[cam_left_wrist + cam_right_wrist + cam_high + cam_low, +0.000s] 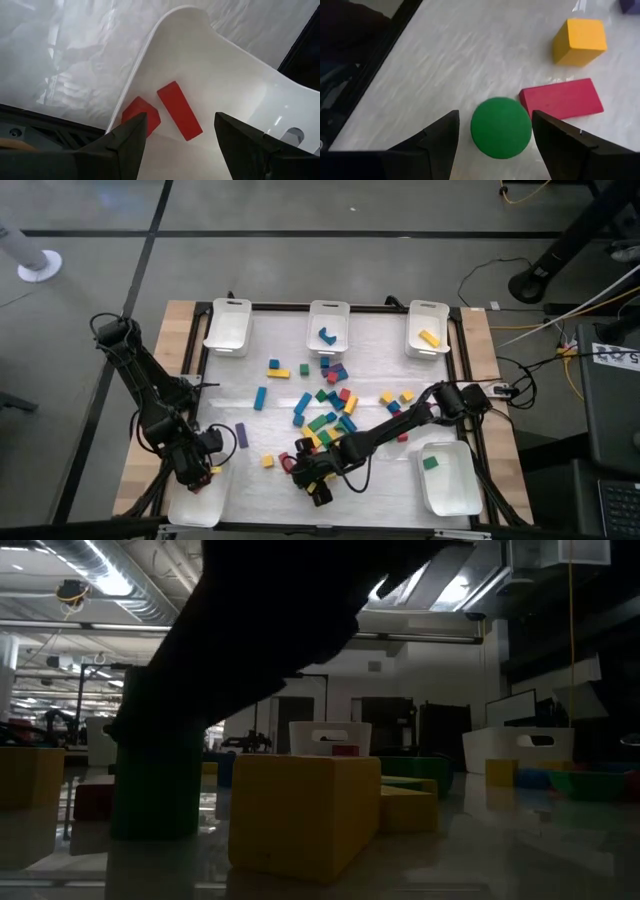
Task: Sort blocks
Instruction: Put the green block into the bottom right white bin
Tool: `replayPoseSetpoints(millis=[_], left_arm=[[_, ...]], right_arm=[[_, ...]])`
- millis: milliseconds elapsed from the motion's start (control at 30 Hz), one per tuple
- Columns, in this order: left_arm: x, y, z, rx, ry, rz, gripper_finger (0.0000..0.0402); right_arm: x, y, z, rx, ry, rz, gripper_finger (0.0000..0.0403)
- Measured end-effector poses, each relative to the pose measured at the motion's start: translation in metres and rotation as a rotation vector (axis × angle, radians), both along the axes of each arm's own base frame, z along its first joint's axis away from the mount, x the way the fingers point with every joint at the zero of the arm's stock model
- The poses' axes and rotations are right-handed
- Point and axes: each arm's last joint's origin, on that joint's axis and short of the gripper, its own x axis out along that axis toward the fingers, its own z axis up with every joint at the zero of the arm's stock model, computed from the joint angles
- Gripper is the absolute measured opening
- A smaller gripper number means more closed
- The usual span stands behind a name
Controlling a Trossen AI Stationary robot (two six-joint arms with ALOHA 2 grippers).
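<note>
Many small coloured blocks (325, 405) lie scattered over the middle of the table. My right gripper (312, 480) reaches down at the pile's near edge. It is open, its fingers standing on either side of a round green block (501, 127) that stands upright on the table (155, 780). A red bar (562, 99) lies right beside the green block, and a yellow cube (580, 41) sits a little farther off. My left gripper (180, 117) is open above the near-left white tray (235, 75), where two red blocks (179, 110) lie on the bottom.
Three white trays stand along the far edge: the left one (228, 327), the middle one (328, 325) with a blue block, the right one (428, 330) with a yellow block. The near-right tray (448, 478) holds a green block. A yellow block (305, 810) lies close in the low view.
</note>
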Motion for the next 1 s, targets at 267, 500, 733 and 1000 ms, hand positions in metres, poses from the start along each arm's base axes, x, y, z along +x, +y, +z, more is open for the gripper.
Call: replayPoseSetpoints(millis=[267, 500, 733, 1000], left_arm=[[0.000, 0.000, 0.000, 0.006, -0.008, 0.003, 0.0221], [0.000, 0.000, 0.000, 0.001, -0.002, 0.001, 0.0221], [0.000, -0.001, 0.000, -0.030, 0.025, -0.010, 0.0221], [0.005, -0.011, 0.004, -0.145, -0.015, -0.054, 0.0221]], right_arm=[[0.000, 0.000, 0.000, -0.004, -0.004, -0.005, 0.0194], [0.000, 0.000, -0.001, -0.004, -0.004, -0.005, 0.0135], [0.000, 0.000, 0.017, -0.003, -0.006, -0.005, 0.0151], [-0.003, -0.002, 0.078, -0.056, 0.095, 0.004, 0.0139]])
